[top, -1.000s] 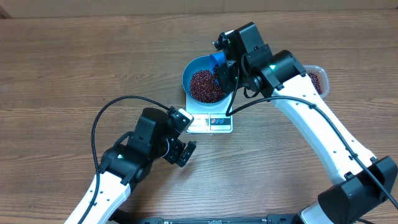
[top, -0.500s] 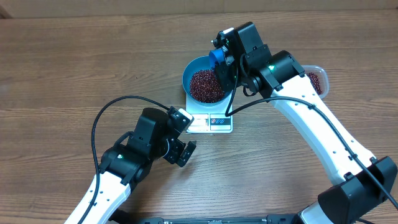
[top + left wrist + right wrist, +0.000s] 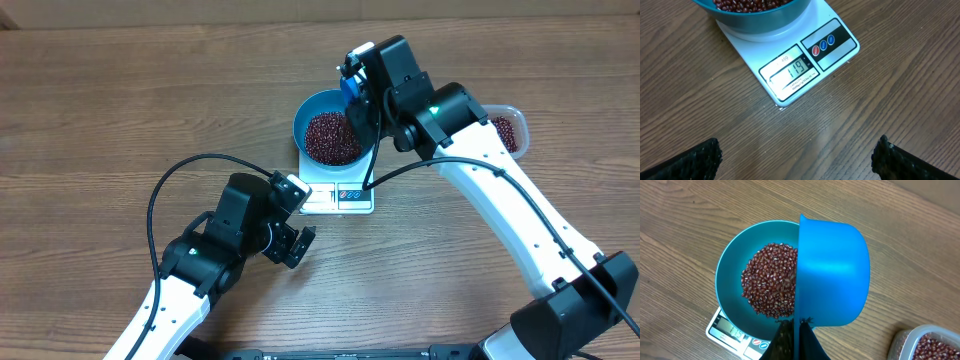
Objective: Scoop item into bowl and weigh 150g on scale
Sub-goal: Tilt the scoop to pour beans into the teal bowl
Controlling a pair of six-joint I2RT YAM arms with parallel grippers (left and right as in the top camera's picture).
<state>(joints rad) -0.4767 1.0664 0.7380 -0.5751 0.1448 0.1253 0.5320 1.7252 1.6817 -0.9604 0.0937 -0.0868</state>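
The blue bowl [image 3: 306,112] stands on the white scale [image 3: 338,199] and holds a heap of red-brown beans [image 3: 331,138]. My right gripper [image 3: 358,98] is shut on the handle of a small blue scoop [image 3: 349,86], which is turned on its side over the bowl's far right rim. In the right wrist view the scoop [image 3: 832,275] covers the bowl's [image 3: 729,280] right side, beside the beans [image 3: 769,280]. My left gripper [image 3: 797,165] hovers open over bare wood in front of the scale [image 3: 752,50], whose display [image 3: 792,70] reads 119.
A clear plastic tub [image 3: 512,128] with more beans stands right of the bowl, and its corner [image 3: 932,345] shows in the right wrist view. The left arm's black cable [image 3: 165,190] loops over the wooden table [image 3: 120,100].
The right gripper has drawn the scoop a little up and toward the bowl's far rim, turning it further on its side. The left arm has not moved.
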